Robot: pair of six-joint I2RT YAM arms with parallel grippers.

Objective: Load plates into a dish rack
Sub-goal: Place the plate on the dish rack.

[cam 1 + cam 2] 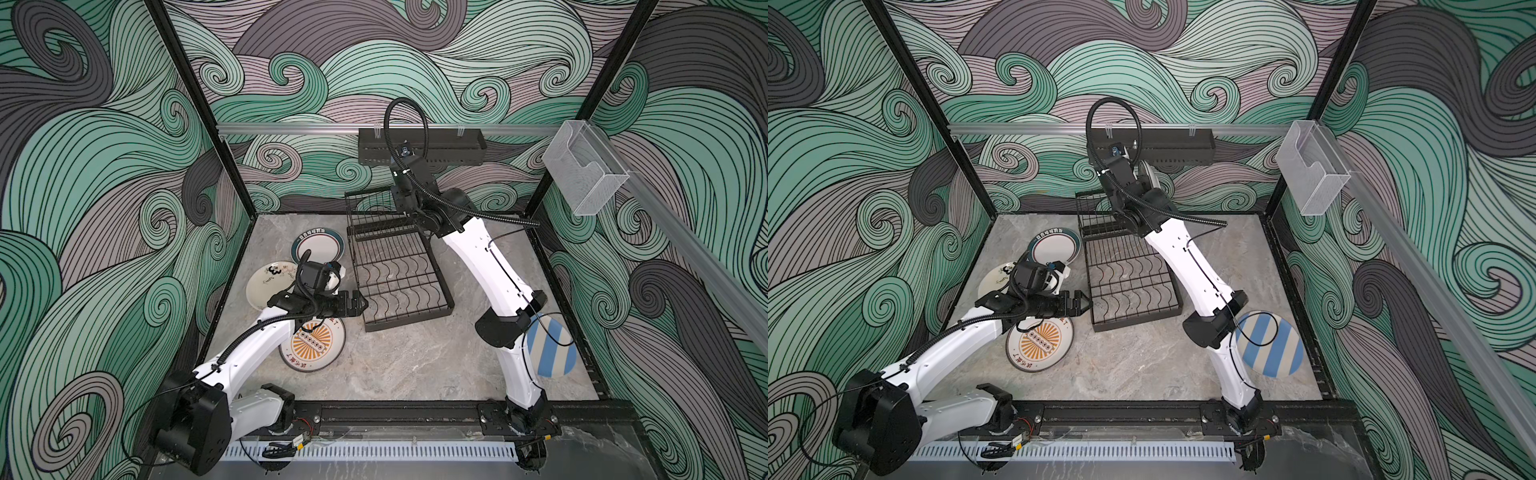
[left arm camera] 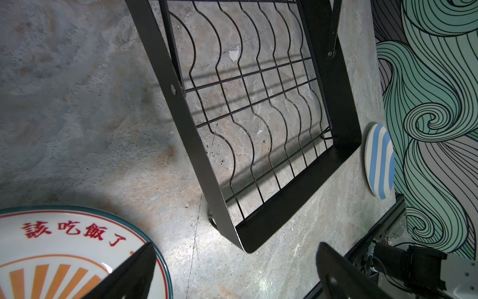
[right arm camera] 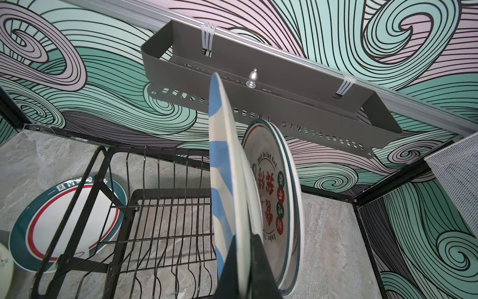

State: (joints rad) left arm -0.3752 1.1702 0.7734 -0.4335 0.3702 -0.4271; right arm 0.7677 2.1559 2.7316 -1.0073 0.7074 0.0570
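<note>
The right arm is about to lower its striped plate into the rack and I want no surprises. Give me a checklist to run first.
1. Right hand shut on the striped plate: ok.
2. Striped plate standing on edge, near upright: ok.
3. Empty slots in the dish rack beside it: ok.
4. Clearance from the red-lettered plate alongside: cannot tell, rims look very close.
5. Left hand open, away from the upper tier, near the sunburst plate: ok.
</note>
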